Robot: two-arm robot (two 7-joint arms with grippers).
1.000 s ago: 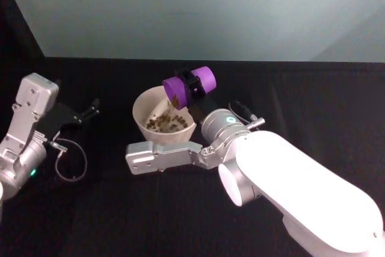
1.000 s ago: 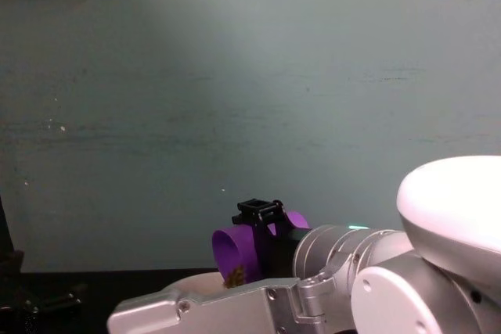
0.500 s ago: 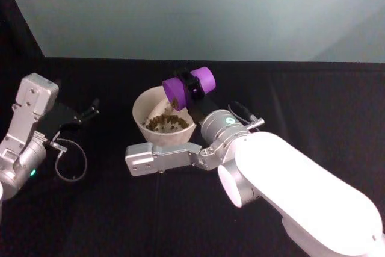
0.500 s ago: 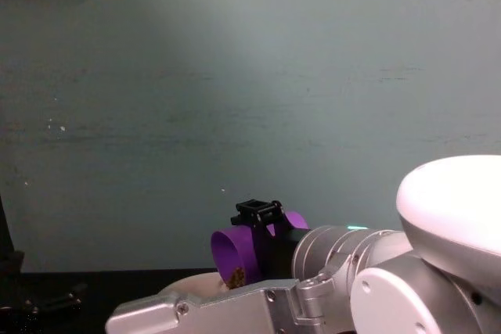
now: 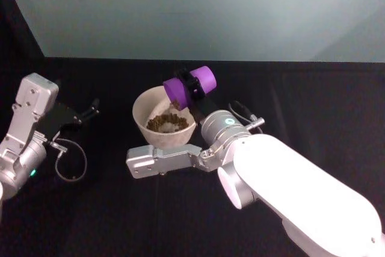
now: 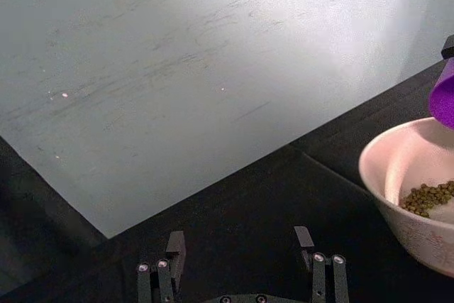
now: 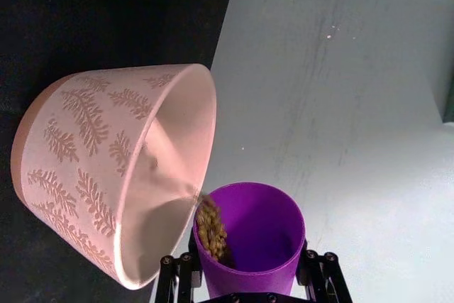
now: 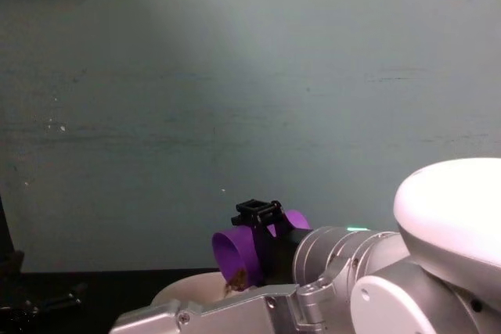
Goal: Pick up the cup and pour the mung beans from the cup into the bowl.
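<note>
Right now I have the right gripper [image 5: 193,86] clenched around the middle of the cup [image 5: 207,78]. It holds the cup on its side above the far right part of the bowl [image 5: 139,108], with the mouth turned toward the bowl and tipped a little downward. As I judge it, gripping the cup at mid-body leaves the mouth free. Setting the lip just over the bowl's rim should let the grains fall inside rather than onto the black table [image 5: 313,106].

The bowl stands upright on the table, near the middle of my head view. The left gripper [image 6: 240,264] is parked out to the left, well apart from the bowl. Its jaws are spread and there is nothing between them.

I count one cup, one bowl and two grippers. The mung beans [image 5: 165,123] lie in two lots: a heap in the bottom of the bowl, and a small cluster at the cup's lower lip in the right wrist view. The single grains are too many and too small for me to count. The pour is still under way.
</note>
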